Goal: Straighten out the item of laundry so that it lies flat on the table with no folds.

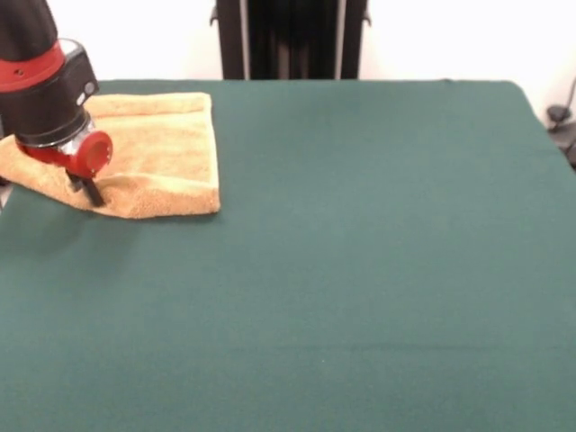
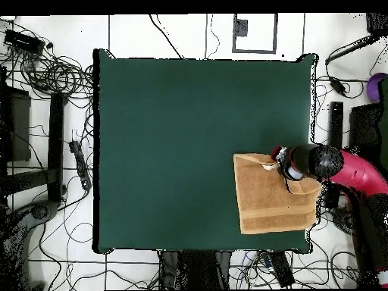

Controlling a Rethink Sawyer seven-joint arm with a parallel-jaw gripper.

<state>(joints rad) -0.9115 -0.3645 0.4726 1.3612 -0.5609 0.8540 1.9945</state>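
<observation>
The orange-tan towel [image 1: 162, 148] lies at the far left of the green table [image 1: 360, 270]. Its near edge looks thick and rolled, and its left end is hidden behind the arm. My gripper [image 1: 88, 191] points down into the towel's near edge and appears shut on the cloth there. In the overhead view the towel [image 2: 273, 201] lies by the table's [image 2: 167, 151] right edge, with its border band toward the bottom. The gripper [image 2: 273, 161] sits at the towel's upper edge, beside a small white tag [image 2: 266, 164].
The red and black arm [image 2: 341, 168] reaches in from the right in the overhead view. The towel lies close to the table's right and bottom edges there. Cables and gear [image 2: 45, 76] lie on the floor around the table. The pedestal [image 1: 288, 36] stands behind the far edge.
</observation>
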